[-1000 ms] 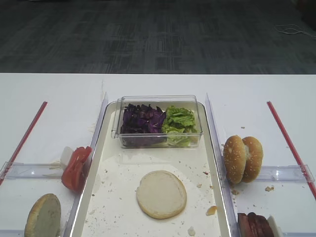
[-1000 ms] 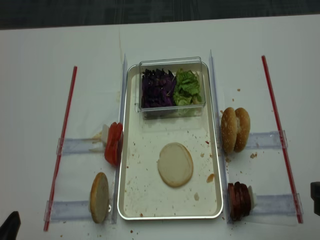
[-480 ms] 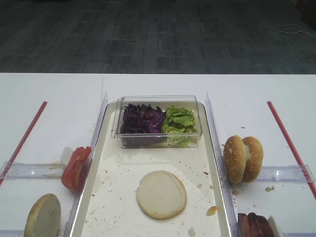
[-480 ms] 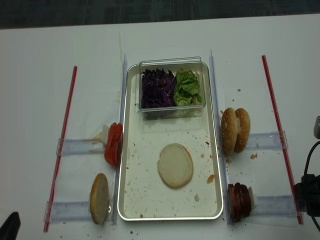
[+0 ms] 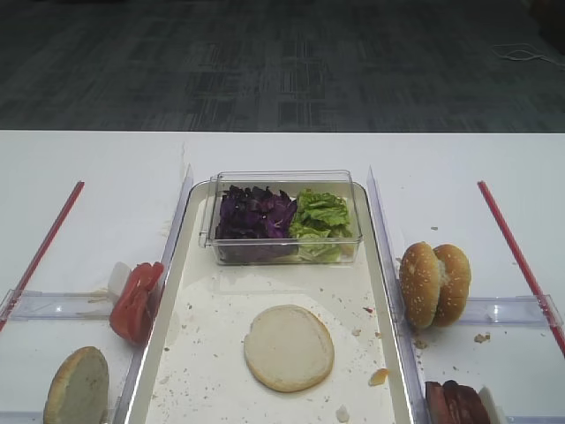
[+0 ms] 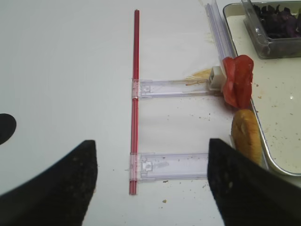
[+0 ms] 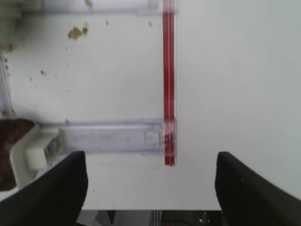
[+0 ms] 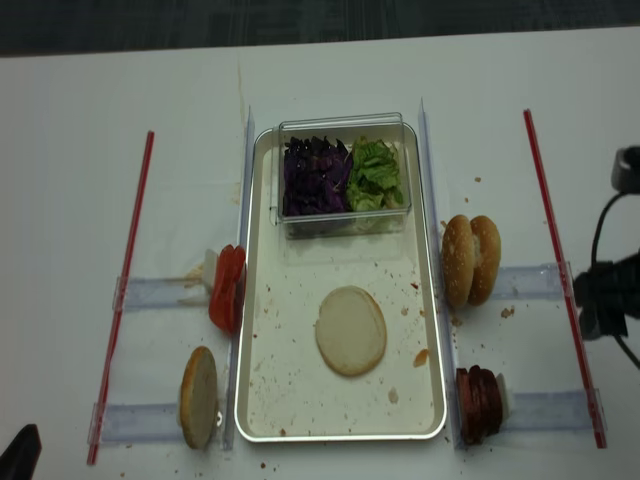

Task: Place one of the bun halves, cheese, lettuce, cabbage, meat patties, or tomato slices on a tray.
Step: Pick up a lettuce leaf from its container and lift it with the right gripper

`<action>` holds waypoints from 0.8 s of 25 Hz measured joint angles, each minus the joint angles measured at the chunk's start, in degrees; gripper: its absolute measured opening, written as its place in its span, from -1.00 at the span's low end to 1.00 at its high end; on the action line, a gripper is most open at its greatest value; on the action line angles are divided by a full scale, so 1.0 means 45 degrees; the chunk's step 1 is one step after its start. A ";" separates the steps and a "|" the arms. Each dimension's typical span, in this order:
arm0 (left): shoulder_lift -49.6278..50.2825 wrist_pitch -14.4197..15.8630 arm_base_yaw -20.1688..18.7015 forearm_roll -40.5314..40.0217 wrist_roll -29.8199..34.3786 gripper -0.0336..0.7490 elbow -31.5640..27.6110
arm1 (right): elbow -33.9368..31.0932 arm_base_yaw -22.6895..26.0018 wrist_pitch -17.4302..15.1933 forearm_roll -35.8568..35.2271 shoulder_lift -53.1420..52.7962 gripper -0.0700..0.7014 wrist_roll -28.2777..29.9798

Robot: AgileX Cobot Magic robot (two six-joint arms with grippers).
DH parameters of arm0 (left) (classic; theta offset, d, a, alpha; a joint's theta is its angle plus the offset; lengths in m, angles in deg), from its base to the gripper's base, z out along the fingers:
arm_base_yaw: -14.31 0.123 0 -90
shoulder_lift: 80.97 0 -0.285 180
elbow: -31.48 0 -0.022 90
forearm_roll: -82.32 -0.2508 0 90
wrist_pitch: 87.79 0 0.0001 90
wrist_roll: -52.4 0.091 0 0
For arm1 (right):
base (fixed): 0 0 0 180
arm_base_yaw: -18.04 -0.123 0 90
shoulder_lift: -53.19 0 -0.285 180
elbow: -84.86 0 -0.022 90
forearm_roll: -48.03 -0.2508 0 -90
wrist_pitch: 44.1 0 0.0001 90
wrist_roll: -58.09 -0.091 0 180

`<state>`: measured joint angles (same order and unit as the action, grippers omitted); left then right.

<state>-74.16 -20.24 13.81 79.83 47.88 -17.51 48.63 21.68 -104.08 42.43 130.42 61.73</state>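
Inside the tray [image 8: 262, 300], clear box [image 8: 343, 176] behind one bun half [image 8: 350, 330].

On my tray [image 8: 262, 400], one pale bun half [image 8: 350, 330] lies flat near the middle; cabbage [image 8: 315, 175] and lettuce [image 8: 376, 172] sit boxed at its far end.

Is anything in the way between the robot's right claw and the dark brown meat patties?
Nothing visible blocks it. The open right gripper hangs over bare white table, with only a low clear plastic rail and a thin red strip lying flat between it and the dark reddish-brown meat patties beside the long cream tray.
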 joint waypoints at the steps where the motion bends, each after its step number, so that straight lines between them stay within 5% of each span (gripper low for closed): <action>1: 0.0000 0.0000 0.0000 0.0000 0.0000 0.34 0.0000 | 0.0458 0.0000 0.0094 0.0000 0.0627 0.72 0.0000; 10: 0.0000 0.0000 0.0000 0.0000 0.0000 0.34 0.0000 | 0.5949 0.0000 0.0181 -0.0020 0.6267 0.72 0.0074; 20: 0.0000 0.0000 0.0000 0.0000 0.0000 0.34 0.0000 | 1.0753 0.0000 -0.1028 -0.0029 0.9963 0.71 0.0143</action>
<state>-74.16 -20.24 13.81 79.83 47.88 -17.51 97.01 21.68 -108.71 42.30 175.25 62.37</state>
